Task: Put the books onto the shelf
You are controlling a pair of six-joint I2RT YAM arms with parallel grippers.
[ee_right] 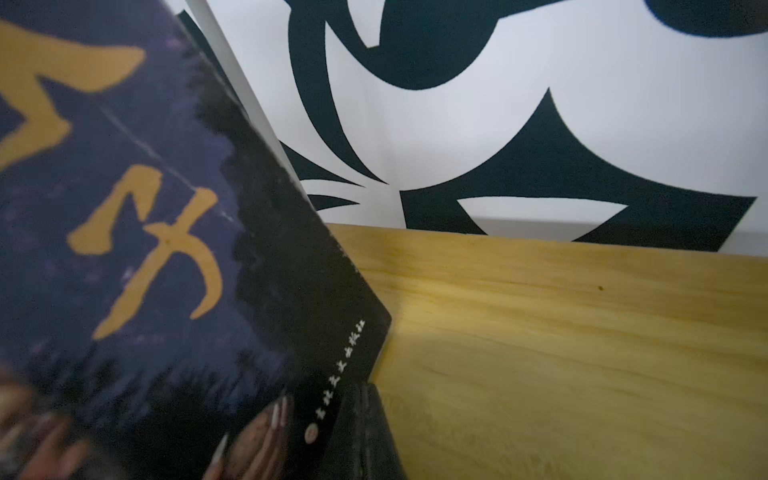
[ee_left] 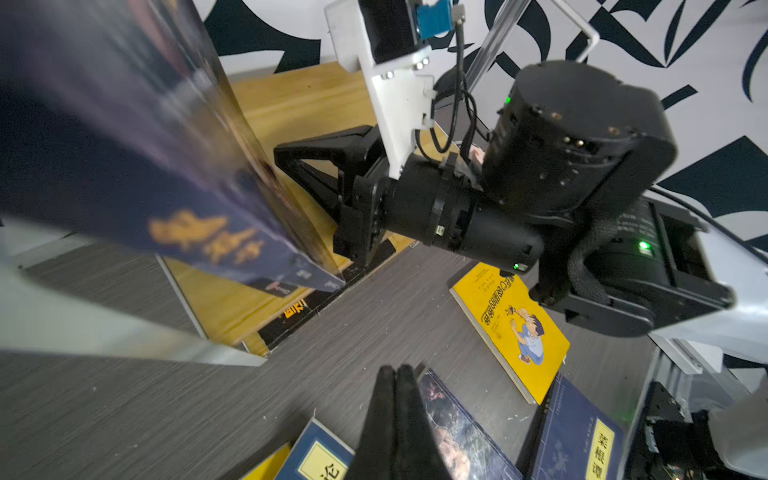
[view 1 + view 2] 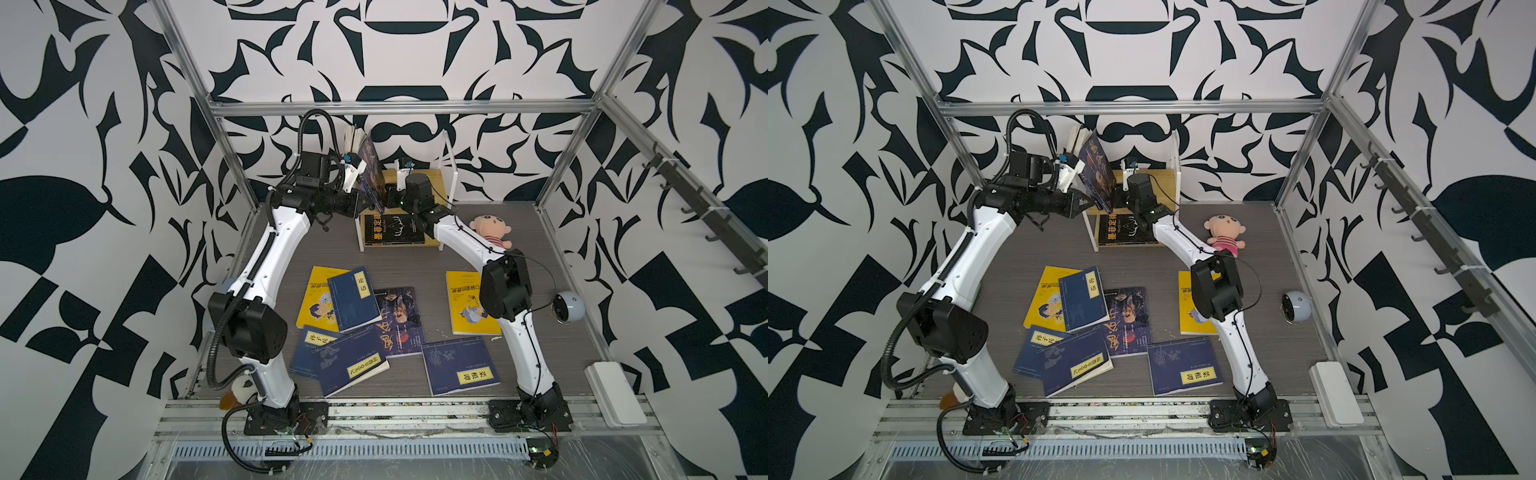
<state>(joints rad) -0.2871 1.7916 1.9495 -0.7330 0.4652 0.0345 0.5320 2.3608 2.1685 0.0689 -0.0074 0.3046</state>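
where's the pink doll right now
In both top views the doll lies on the table at the back right, just right of the shelf, its lower part tucked behind the right arm.

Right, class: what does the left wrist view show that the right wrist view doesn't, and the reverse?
Only left wrist: the shut left gripper, a yellow book flat on the table, a navy book, and a black book low on the shelf. Only right wrist: a distinct row of small white characters on the dark book. Both: that dark book with gold calligraphy, standing tilted on the top board, the right gripper, and the patterned wall.
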